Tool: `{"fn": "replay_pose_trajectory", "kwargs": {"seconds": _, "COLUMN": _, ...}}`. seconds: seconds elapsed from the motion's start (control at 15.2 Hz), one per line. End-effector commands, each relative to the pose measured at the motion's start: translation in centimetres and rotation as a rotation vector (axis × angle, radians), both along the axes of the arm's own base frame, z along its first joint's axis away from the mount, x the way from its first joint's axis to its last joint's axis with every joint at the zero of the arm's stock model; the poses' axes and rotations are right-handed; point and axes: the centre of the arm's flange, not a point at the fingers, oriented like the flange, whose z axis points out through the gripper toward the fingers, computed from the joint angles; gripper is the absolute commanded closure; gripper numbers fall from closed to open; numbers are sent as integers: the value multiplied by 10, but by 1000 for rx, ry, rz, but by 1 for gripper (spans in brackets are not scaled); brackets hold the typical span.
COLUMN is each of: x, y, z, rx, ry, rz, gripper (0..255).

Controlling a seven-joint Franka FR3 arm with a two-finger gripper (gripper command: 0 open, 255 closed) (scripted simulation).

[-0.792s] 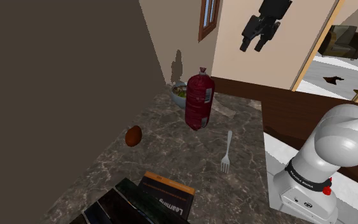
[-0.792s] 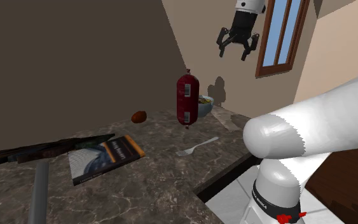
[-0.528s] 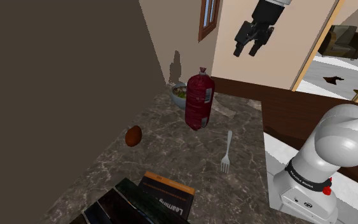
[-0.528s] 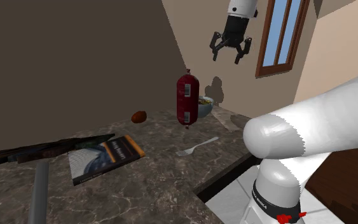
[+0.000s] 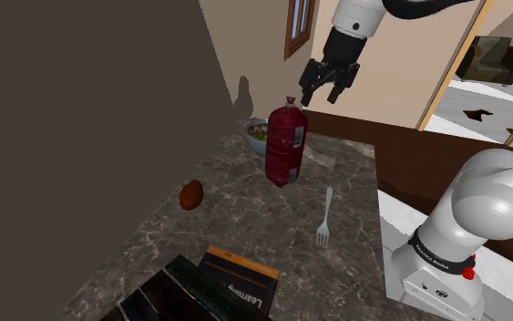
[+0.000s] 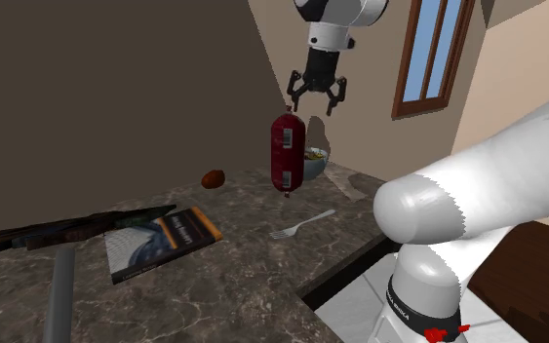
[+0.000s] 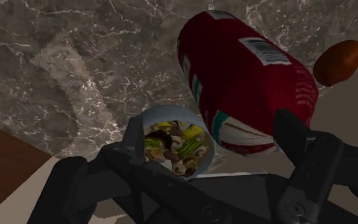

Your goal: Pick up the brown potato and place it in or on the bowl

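The potato point(image 5: 191, 194) lies on the counter point(image 5: 245, 214), toward the shoulder view's left, well apart from the bowl point(image 5: 255, 137) by the far wall. A red roll point(image 5: 285, 146) stands just beside the bowl. Above both hangs the gripper point(image 5: 323, 89), jaws released and empty.

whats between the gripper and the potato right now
The tall dark red package. In the wrist view it stands between the open gripper and the brown potato. The second exterior view also shows it just below the gripper, on the potato's side.
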Motion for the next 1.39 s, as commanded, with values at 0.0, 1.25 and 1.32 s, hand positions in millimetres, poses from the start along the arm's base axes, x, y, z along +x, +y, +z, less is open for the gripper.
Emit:
{"fn": "replay_pose_trajectory", "kwargs": {"seconds": 0.0, "x": 9, "y": 26, "z": -13, "rx": -3, "ry": 2, "rz": -16, "gripper": 0}}
{"fn": "replay_pose_trajectory", "kwargs": {"seconds": 1.25, "x": 97, "y": 233, "z": -141, "rx": -44, "ry": 30, "rz": -152, "gripper": 0}}
{"fn": "replay_pose_trajectory", "kwargs": {"seconds": 1.32, "x": 102, "y": 244, "z": -148, "rx": -46, "ry": 31, "rz": -159, "gripper": 0}}
